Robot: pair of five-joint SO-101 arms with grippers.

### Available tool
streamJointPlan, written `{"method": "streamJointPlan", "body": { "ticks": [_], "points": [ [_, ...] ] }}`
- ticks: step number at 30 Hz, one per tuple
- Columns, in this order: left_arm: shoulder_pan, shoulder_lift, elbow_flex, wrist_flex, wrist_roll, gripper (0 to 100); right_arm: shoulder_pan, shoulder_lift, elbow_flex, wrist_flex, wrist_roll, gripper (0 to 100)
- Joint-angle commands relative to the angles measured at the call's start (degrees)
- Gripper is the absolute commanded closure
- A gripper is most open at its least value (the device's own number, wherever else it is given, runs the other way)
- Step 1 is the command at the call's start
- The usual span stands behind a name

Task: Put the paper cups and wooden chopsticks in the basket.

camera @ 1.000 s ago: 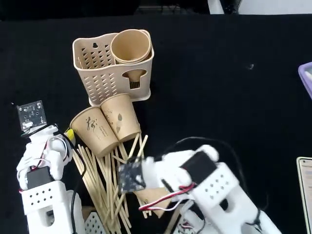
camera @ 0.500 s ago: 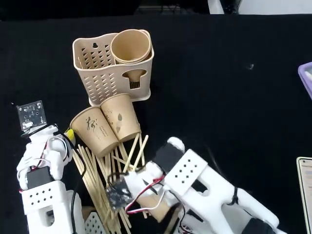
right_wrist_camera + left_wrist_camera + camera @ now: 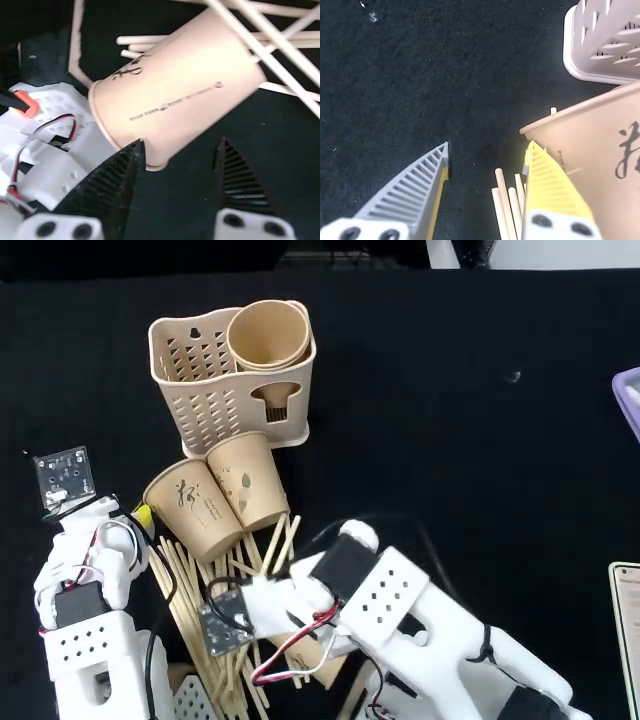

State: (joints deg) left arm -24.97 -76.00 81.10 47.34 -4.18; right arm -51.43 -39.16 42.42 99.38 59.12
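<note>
The beige perforated basket (image 3: pixel 215 390) stands at the back with a paper cup (image 3: pixel 268 333) upright in it. Two more paper cups (image 3: pixel 192 508) (image 3: pixel 248 480) lie on their sides in front of it, on a spread of wooden chopsticks (image 3: pixel 215 600). My left gripper (image 3: pixel 487 150) is open, one finger beside the rim of a lying cup (image 3: pixel 600 150) and over chopstick ends (image 3: pixel 506 200). My right gripper (image 3: pixel 181 149) is open just short of the rim of another lying cup (image 3: pixel 180 95), which rests under crossed chopsticks (image 3: pixel 280 45). That cup (image 3: pixel 318 648) is mostly hidden by the right arm (image 3: pixel 380 610).
The black table stretches open to the right of the basket. A purple object (image 3: pixel 628 400) and a card (image 3: pixel 625 620) sit at the right edge. The left arm's white base (image 3: pixel 85 640) stands at the front left, close to the chopstick pile.
The right arm has swung left and down over the chopstick pile toward the lying cup. The left arm and the cups have not moved.
</note>
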Motion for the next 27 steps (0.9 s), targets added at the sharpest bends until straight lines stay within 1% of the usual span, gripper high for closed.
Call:
{"method": "streamJointPlan", "body": {
  "ticks": [1, 4, 10, 14, 20, 23, 27],
  "points": [
    [0.0, -0.3, -0.6, -1.2, 0.4, 75, -1.8, -2.2, 0.8, 2.0, 0.8, 78.0],
    [0.0, -0.3, -0.5, -1.2, 0.4, 75, -0.7, -2.2, 0.9, 2.1, 0.8, 78.1],
    [0.0, -0.3, -0.5, -1.2, 0.3, 75, 7.6, -2.5, -0.6, 2.1, 0.8, 78.1],
    [0.0, -0.3, -0.5, -1.2, 0.3, 75, 8.4, -3.5, -0.1, 2.2, 0.5, 78.1],
    [0.0, -0.3, -0.5, -1.2, 0.3, 75, 11.0, -15.6, -6.0, 2.1, 0.5, 78.1],
    [0.0, -0.3, -0.5, -1.2, 0.3, 75, 9.9, -21.9, -3.5, 2.1, 0.4, 78.1],
    [0.0, -0.3, -0.3, -2.5, 0.3, 75, 6.1, -26.3, 3.9, 2.1, -1.0, 78.1]
  ]
}}
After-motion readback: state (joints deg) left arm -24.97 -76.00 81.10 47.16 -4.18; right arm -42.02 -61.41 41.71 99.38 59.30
